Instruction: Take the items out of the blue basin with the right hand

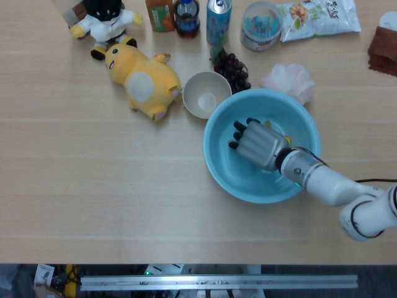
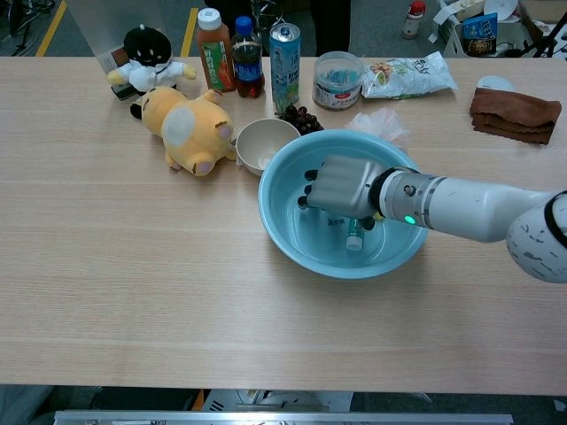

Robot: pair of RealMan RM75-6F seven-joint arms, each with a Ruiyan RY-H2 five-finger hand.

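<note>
The right arm is reaching in from the right side of the table (image 2: 133, 292), its white forearm sloping down over the near-right rim of the blue basin (image 2: 282, 232). The right hand (image 2: 341, 188) is hanging palm-down inside the basin, dark fingertips (image 1: 234, 135) pointing toward the basin's left wall and curling downward. A small bottle (image 2: 353, 236) with a white cap is lying on the basin floor directly beneath the hand; whether the fingers are actually gripping it cannot be told, since the back of the hand is covering the contact. The left hand is not appearing in either view.

Just beyond the basin's far-left rim a white bowl (image 2: 264, 142) is sitting, with dark grapes (image 2: 299, 118) behind it. A yellow plush (image 2: 184, 127) is lying further left. Along the far edge, bottles and a can (image 2: 284, 55) are standing.
</note>
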